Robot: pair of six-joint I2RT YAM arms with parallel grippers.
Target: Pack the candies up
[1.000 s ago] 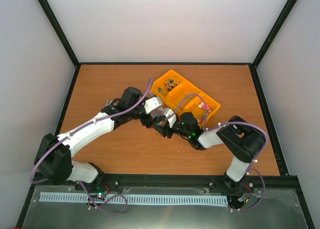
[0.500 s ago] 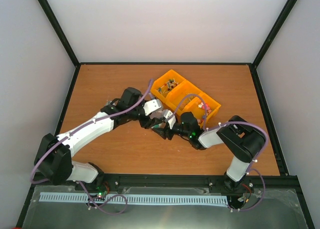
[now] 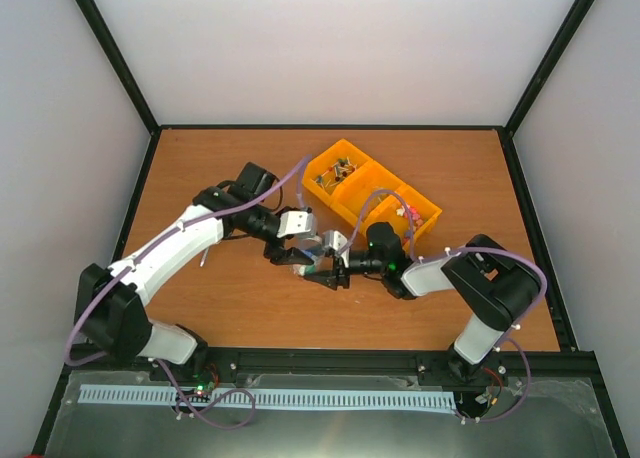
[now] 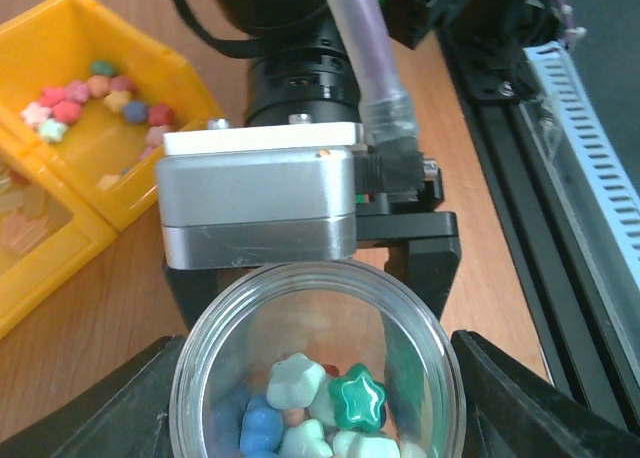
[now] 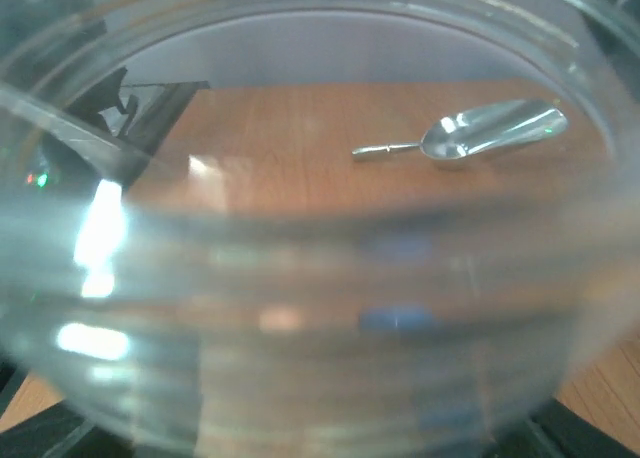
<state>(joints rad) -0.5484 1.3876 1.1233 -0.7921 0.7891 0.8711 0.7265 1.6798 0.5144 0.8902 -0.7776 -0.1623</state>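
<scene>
Both arms pulled back from the yellow bin [image 3: 372, 188] toward the near edge, and my left gripper [image 3: 300, 258] closed in. Now my left gripper and right gripper [image 3: 328, 268] both grip the clear jar [image 4: 405, 328] from opposite sides, well above the desk [image 3: 450, 158]. Candies [image 4: 320, 413] sit in the jar bottom, with more in the bin's end compartment. Metal scoop [image 5: 490, 133] lies flat on the desk.
</scene>
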